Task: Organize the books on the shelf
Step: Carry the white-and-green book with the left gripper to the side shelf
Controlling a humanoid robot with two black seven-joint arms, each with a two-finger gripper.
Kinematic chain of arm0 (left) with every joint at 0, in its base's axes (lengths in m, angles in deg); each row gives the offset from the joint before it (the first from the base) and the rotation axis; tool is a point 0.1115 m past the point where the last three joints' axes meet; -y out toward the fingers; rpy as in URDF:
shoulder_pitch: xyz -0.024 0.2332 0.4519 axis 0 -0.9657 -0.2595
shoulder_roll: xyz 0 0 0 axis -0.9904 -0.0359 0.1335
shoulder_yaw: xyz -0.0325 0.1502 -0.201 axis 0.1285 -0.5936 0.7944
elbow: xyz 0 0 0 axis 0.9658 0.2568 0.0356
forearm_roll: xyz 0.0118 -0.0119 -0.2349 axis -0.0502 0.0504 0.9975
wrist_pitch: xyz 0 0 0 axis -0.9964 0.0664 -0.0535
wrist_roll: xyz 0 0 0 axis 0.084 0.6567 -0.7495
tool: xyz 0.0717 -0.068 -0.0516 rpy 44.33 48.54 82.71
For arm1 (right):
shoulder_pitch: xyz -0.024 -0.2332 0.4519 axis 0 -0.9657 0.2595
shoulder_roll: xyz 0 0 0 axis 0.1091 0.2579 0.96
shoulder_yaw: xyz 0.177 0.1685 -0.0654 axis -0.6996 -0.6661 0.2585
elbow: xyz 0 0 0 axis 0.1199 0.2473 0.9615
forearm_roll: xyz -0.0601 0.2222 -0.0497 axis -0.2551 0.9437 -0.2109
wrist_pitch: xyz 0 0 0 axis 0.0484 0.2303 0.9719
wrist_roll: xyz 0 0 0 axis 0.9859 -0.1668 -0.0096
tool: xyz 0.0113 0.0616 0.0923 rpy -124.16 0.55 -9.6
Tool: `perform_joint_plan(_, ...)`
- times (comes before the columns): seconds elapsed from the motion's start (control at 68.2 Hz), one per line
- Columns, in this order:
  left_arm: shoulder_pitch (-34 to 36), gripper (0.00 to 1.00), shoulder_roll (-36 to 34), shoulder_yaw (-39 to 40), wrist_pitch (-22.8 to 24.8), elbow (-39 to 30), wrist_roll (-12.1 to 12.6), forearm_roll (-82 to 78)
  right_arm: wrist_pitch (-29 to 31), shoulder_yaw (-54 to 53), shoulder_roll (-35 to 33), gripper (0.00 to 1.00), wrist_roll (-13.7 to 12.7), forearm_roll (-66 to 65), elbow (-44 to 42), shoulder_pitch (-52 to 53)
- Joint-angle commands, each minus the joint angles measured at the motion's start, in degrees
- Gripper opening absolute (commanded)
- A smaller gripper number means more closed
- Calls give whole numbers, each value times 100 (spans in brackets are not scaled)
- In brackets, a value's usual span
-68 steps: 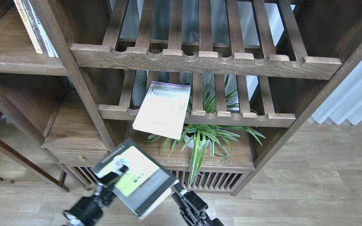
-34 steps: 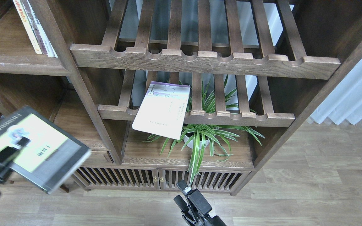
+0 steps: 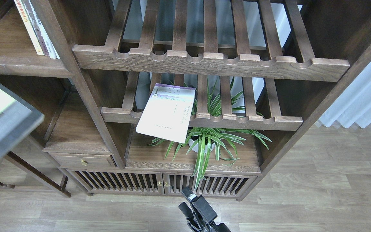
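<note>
The thick yellow-green book with a black border [image 3: 2, 117] is in the air at the left edge, blurred and partly cut off by the frame. My left gripper is out of view. The thin lavender-white book [image 3: 167, 112] lies tilted on the lower slatted rack and overhangs its front rail. The flat dark-brown shelf [image 3: 21, 66] is at the upper left, with a few books [image 3: 35, 29] standing on it against the upright post. I cannot make out one marked "300". My right gripper [image 3: 187, 201] is low at the bottom centre, open and empty.
Two slatted racks with notched front rails [image 3: 211, 64] fill the middle. A potted spider plant [image 3: 204, 141] stands on the board under the lower rack. A small drawer [image 3: 82, 159] and slatted cabinet doors [image 3: 163, 185] are below. A white curtain [image 3: 362, 96] hangs at right.
The yellow-green book has swung from bottom centre up and left to the frame's left edge, and the left gripper holding it has left the view. The right gripper stayed low at the bottom.
</note>
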Motion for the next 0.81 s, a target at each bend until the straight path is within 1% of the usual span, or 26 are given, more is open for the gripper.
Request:
perform_joint_plan(0.0,234,6,-210,170,1,61,85,-84,1,2,0,100,0,1,-3,-1)
perform_joint_plan(0.044,349,6,-237,188,1,105,155,-137,1,2,0,100,0,1,-3,-1)
perform_joint_plan(0.176,1034,5,-210,355,1,289,419,-620,1,11,0,100,0,-8,-3,-1)
perform_joint_plan(0.396,2352,6,-219,364,1,896,516,-2025,1,19,0,100,0,-17,-3,-18)
perform_joint_plan(0.484,2739,6,-193,302,1,1010,569,-2439,1,11,0,100,0,-17,-3,-27)
perform_joint_plan(0.499,3044,6,-167,232,1,1054,586,-2762,1,19,0,100,0,-17,-3,-36)
perform_joint_plan(0.616,3486,6,-87,91,1,1089,612,-3231,1,19,0,100,0,-26,-3,-53)
perform_joint_plan(0.704,4013,6,36,-164,1,1089,665,-3679,1,28,0,100,0,-26,-3,-62)
perform_joint_plan(0.763,4487,6,220,-365,1,1116,692,-4091,1,46,0,100,-8,-43,-3,-71)
perform_joint_plan(0.792,4602,6,273,-410,1,1142,692,-4215,1,46,0,100,-8,-43,6,-71)
